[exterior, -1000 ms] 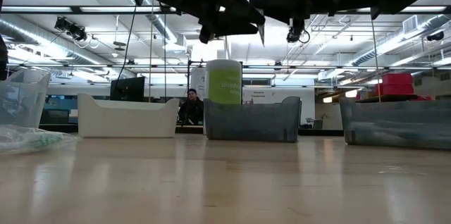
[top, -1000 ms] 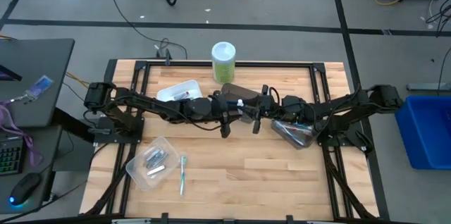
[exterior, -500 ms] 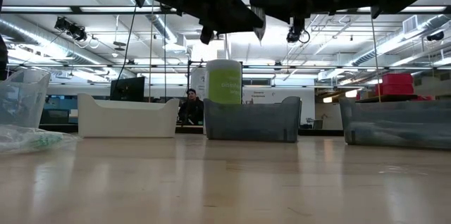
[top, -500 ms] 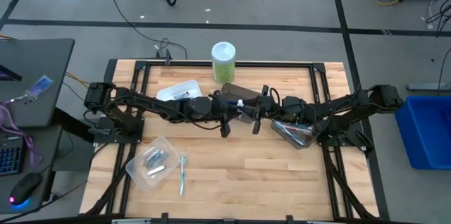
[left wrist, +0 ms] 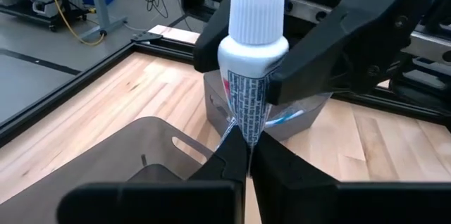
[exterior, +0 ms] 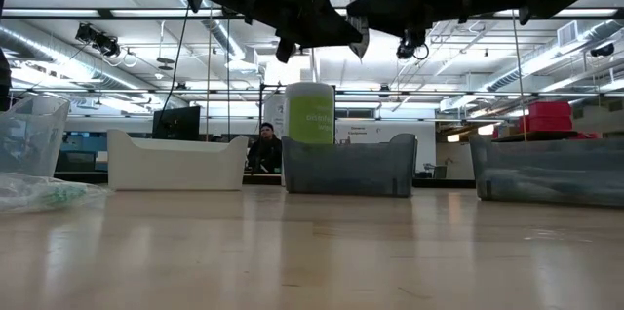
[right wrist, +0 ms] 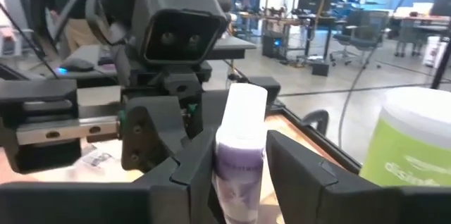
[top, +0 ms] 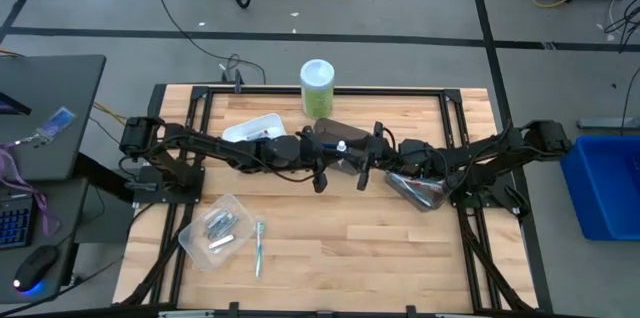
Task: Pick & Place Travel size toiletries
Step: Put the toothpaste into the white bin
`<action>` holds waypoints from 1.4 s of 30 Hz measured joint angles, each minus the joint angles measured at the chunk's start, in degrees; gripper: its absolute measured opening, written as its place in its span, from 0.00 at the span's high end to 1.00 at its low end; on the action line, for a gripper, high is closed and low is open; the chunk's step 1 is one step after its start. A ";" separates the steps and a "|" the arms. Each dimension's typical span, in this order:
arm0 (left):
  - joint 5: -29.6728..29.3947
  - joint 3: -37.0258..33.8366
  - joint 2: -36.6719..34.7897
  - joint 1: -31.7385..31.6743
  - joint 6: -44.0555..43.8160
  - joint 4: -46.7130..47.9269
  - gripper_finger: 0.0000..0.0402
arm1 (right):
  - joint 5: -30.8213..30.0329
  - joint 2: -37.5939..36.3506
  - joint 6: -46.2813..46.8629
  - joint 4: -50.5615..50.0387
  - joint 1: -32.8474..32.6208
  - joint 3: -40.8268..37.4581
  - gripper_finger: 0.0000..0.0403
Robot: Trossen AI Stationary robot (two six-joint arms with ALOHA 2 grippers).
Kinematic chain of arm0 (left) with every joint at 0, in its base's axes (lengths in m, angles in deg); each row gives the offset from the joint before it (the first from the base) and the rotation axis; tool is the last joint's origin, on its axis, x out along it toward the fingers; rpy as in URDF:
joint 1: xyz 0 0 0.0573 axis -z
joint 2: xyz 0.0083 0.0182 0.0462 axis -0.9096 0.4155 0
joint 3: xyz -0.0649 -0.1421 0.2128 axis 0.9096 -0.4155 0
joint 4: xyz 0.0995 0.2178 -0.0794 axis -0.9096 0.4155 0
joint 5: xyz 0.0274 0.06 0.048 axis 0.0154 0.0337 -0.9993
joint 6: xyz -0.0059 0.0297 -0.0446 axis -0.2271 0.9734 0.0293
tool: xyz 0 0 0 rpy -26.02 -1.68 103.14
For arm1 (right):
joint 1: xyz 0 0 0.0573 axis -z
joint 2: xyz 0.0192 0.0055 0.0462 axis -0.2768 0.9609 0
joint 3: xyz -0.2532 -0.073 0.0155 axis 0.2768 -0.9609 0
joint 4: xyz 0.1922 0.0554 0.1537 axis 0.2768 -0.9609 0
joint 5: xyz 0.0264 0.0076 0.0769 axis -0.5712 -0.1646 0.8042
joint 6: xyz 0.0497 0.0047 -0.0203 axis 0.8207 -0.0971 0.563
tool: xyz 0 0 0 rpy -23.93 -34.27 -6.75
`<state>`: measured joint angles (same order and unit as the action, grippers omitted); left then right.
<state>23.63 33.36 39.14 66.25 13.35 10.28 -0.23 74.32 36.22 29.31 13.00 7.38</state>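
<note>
The left claw pinches the crimped tail of a small white-capped plastic toiletry tube, held upright above the dark grey plastic bin at mid-tabletop. The right claw is opening around its shoulder. If the left claw lets go early or pulls crookedly, the tube could drop outside that bin, towards the green canister behind.

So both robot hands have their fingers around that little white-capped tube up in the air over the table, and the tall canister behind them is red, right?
Not quite: the canister is green with a white lid, not red, as the high view shows. The rest holds: the left hand pinches the tube at its crimped end, and the right hand is opening around it below the cap, above the table.
</note>
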 joint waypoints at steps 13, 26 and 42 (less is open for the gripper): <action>-0.90 0.09 0.00 0.07 -0.02 6.23 0.97 | -3.59 0.00 -0.05 -3.06 0.06 0.00 0.47; -20.56 0.09 -9.99 -1.07 -9.90 43.23 0.97 | -10.02 0.00 -0.04 -7.16 0.04 0.00 0.44; -20.52 -0.02 -10.04 -13.24 -20.63 74.39 0.92 | -5.93 -0.02 1.93 -7.09 0.04 0.00 0.53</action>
<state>3.11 33.34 29.10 53.00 -7.29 84.67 -6.17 74.30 38.15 22.22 13.04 7.38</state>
